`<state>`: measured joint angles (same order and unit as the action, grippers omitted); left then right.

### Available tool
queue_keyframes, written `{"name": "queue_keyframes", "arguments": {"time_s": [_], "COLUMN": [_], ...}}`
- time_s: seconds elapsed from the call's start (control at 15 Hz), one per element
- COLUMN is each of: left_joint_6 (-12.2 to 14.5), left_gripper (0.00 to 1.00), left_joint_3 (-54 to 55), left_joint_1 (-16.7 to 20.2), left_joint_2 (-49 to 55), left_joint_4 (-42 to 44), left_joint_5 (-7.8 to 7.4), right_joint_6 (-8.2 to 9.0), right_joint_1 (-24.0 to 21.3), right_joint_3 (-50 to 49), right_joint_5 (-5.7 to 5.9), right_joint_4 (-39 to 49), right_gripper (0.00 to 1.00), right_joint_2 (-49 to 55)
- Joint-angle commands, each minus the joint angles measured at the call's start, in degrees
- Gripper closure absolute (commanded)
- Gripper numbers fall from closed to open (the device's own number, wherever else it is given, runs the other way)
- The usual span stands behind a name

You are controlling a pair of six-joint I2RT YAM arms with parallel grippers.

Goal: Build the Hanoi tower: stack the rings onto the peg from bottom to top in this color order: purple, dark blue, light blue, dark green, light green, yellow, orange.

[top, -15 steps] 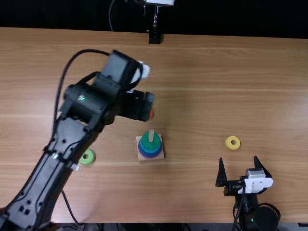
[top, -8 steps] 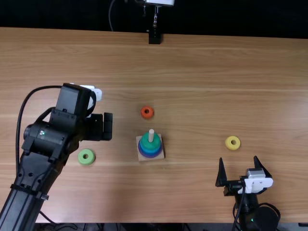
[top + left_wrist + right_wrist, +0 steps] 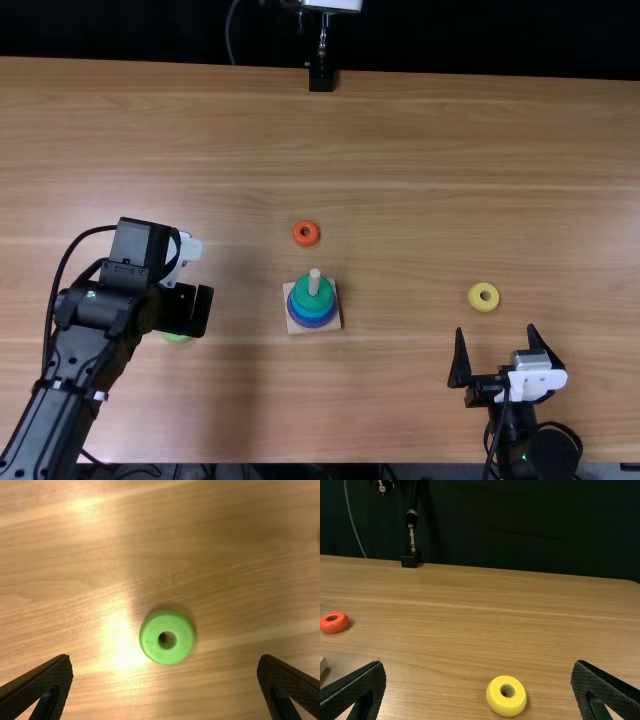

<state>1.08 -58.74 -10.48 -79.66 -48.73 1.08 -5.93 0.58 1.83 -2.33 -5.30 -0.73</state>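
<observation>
Hovering open above light green ring (image 3: 152, 639) on desk (image 3: 250, 585) with left end effector (image 3: 166, 657); possibly risking a tilted grip by descending off-centre. Holding right end effector (image 3: 479, 664) open near yellow ring (image 3: 502, 704).

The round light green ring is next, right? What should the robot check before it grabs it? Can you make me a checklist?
1. Left gripper open: ok, its two flat black fingers are wide apart.
2. Light green ring lying flat on the table, hole up: ok.
3. Ring lined up between the fingers, as the left wrist view sees it: ok, near the middle.
4. Fingers low enough to squeeze it: not yet.
5. Round dark green ring on top of the stack, ready for light green: ok.
6. Tip of the pale upright peg free for another ring: ok, it pokes up out of the stack.
</observation>
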Motion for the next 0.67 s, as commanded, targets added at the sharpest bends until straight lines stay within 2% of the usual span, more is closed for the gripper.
{"name": "queue_keyframes", "arguments": {"time_s": [0.0,0.27,0.6], "left_joint_6": [4.09,4.19,4.19], "left_gripper": [0.0,0.0,0.0], "left_joint_3": [1.44,0.82,0.56], "left_joint_1": [0.11,0.46,0.46], "left_joint_2": [-3.49,-11.48,-15.88], "left_joint_4": [0.21,0.21,0.21], "left_joint_5": [-0.45,-0.34,-0.34], "right_joint_6": [0.03,0.03,0.03], "right_joint_1": [-0.75,-0.75,-0.75], "right_joint_3": [-0.95,-0.86,-0.95], "right_joint_5": [0.11,0.11,0.11], "right_joint_4": [-0.35,-0.35,-0.35], "right_gripper": [0.0,0.0,0.0], "right_joint_2": [0.73,0.73,0.73]}}
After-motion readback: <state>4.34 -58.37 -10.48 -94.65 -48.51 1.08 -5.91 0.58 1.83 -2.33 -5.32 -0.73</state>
